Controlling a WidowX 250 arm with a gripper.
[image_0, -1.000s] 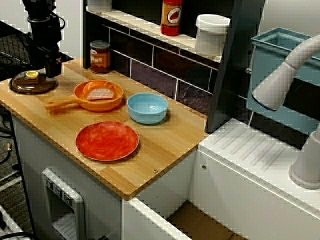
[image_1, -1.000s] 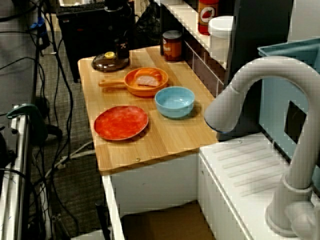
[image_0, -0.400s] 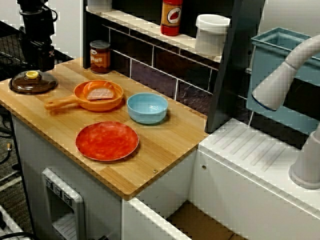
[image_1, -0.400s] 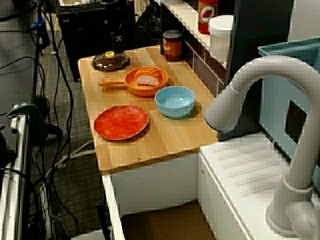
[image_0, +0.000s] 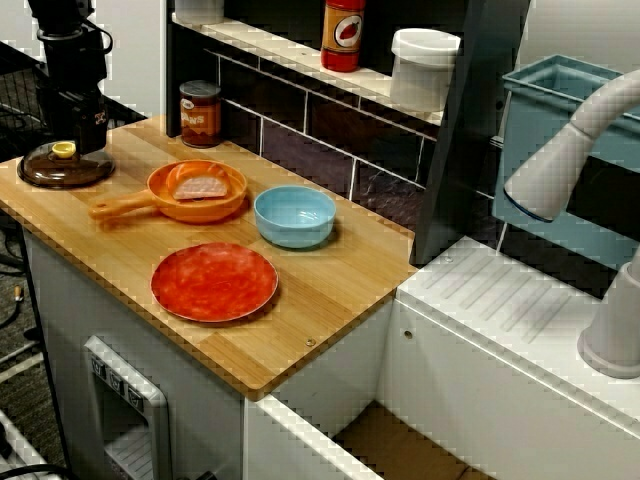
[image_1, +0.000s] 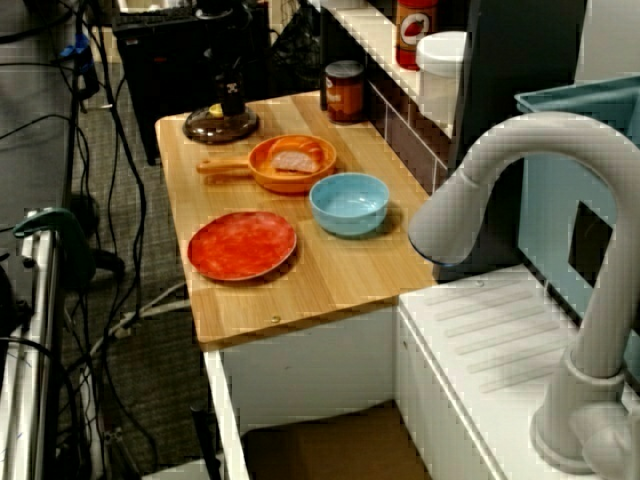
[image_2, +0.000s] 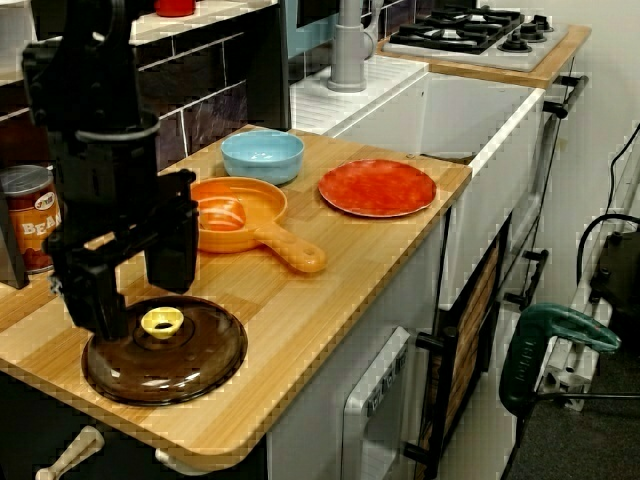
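Over the brown lid, your gripper is hovering w/ fingers apart, straddling the yellow knob just above it. Lid is lying flat on the wood counter. Behind the lid, a can is showing "BEA" on its label; orange pan is sitting beside the lid.

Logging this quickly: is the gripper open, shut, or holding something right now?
Gripper: open, jaws spread apart just above the yellow knob of the brown lid, holding nothing.

pincer over lid, pan beside bowl
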